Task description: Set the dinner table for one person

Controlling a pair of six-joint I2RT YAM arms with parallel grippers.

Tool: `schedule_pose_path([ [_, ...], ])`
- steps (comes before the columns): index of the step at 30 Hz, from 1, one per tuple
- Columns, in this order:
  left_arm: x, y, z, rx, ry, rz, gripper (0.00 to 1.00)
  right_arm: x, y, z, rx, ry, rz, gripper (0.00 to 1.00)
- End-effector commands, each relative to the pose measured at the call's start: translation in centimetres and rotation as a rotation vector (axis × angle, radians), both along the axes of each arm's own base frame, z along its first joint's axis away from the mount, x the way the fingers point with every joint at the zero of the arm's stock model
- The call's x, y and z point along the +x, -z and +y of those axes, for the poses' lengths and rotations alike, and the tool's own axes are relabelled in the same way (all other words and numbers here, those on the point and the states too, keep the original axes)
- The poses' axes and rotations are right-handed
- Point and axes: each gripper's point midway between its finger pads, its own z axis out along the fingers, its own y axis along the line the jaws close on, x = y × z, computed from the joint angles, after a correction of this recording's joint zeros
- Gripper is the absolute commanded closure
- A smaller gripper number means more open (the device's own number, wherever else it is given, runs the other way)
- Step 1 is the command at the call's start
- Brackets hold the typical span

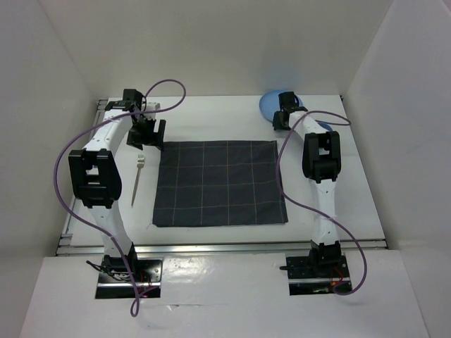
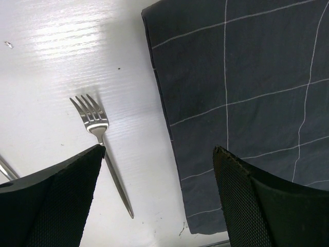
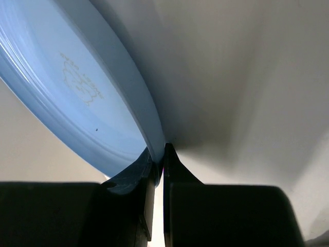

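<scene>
Right pincer [image 3: 158,154] clamped on blue plate [image 3: 77,92]; left pincer [image 2: 159,150] wide apart, empty, near fork [image 2: 97,126].

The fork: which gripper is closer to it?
Left. The left gripper hangs open close by the fork; the right gripper is across the placemat, pinching the blue plate.

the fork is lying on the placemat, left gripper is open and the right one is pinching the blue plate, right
Not quite: the fork lies on the table beside the placemat, not on it; the left wrist view shows this. The left gripper is open and the right gripper pinches the plate.
</scene>
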Motion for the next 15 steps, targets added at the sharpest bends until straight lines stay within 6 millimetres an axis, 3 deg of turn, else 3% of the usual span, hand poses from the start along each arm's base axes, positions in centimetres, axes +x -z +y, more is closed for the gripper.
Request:
schedule_pose_path([
  [1,0.6,-1.6,-0.1,-0.018,0.013,-0.042,0.07,1.1,-1.3,0.1,-0.120,-0.142,-0.046,1.00],
  [4,0.6,-1.6,-0.3,-0.027,0.016,-0.042,0.07,1.9,-4.2,0.7,-0.158,-0.183,-0.108,1.00],
  [6,0.6,-2.0,-0.3,-0.026,0.016,-0.051,0.07,1.4,-4.1,1.1,-0.164,-0.229,-0.120,1.00],
  [7,0.6,-2.0,0.1,-0.026,0.007,-0.051,0.07,1.7,-5.5,1.4,-0.186,-0.268,-0.160,1.00],
  [10,0.6,-3.0,0.6,-0.022,0.005,-0.073,0.07,1.6,-7.1,3.0,-0.259,-0.384,-0.202,1.00],
  [12,0.5,-3.5,0.6,-0.021,0.005,-0.084,0.07,1.2,-8.0,5.7,-0.278,-0.482,-0.239,1.00],
  [14,0.3,-3.7,0.9,-0.029,-0.004,-0.087,0.07,0.9,-10.4,8.1,-0.328,-0.574,-0.316,1.00],
  [15,0.3,-4.1,1.5,-0.028,-0.015,-0.098,0.07,0.3,-10.3,8.9,-0.325,-0.607,-0.321,1.00],
])
